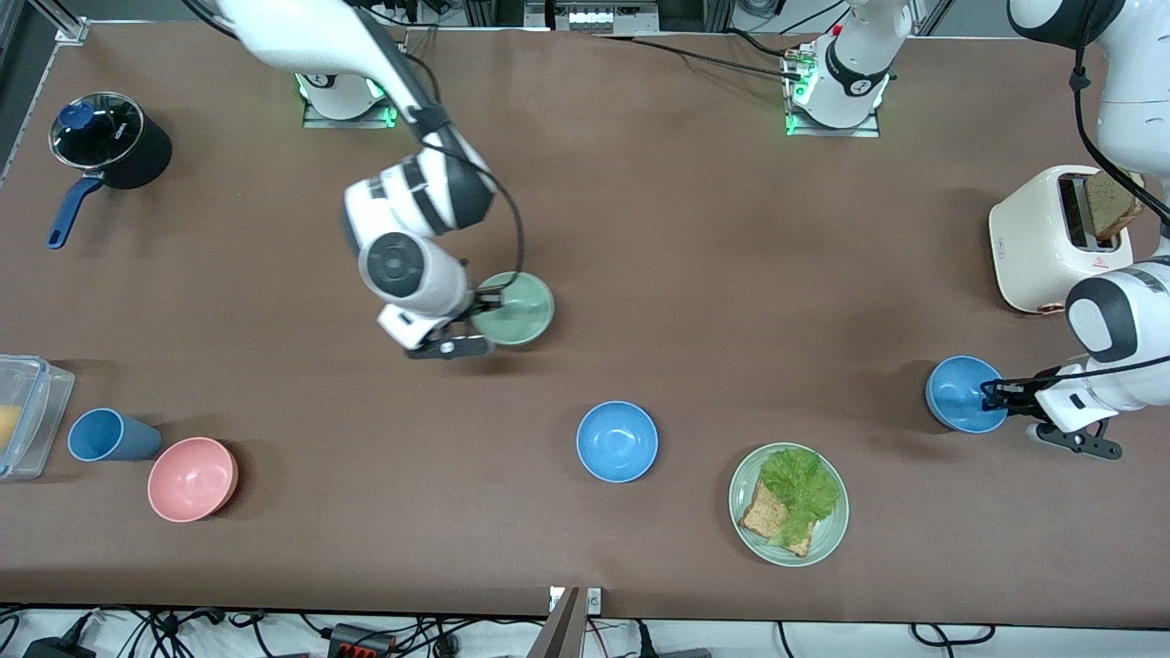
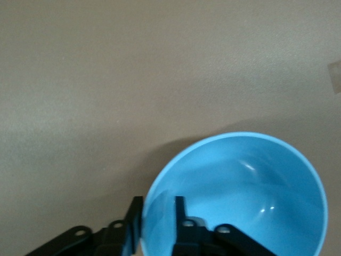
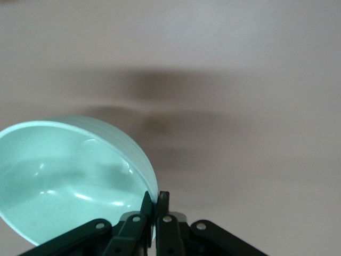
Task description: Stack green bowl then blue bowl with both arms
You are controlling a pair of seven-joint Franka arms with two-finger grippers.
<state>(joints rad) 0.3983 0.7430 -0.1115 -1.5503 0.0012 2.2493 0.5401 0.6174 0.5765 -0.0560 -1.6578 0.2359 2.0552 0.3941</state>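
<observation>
The green bowl (image 1: 517, 308) is held by its rim in my right gripper (image 1: 484, 313), tilted and a little above the table's middle. In the right wrist view the fingers (image 3: 161, 205) pinch the green bowl's (image 3: 64, 176) rim, and my right gripper (image 3: 157, 198) is shut on it. A blue bowl (image 1: 960, 393) sits toward the left arm's end of the table. My left gripper (image 1: 993, 394) is at its rim. In the left wrist view my left gripper (image 2: 158, 208) straddles the blue bowl's (image 2: 245, 192) rim, one finger inside and one outside, with a gap. A second blue bowl (image 1: 617, 441) sits alone, nearer the front camera.
A green plate (image 1: 827, 539) with lettuce and bread lies near the front edge. A white toaster (image 1: 1042, 239) stands at the left arm's end. A pink bowl (image 1: 192, 478), blue cup (image 1: 110, 435), plastic container (image 1: 27, 411) and black pot (image 1: 114, 142) are at the right arm's end.
</observation>
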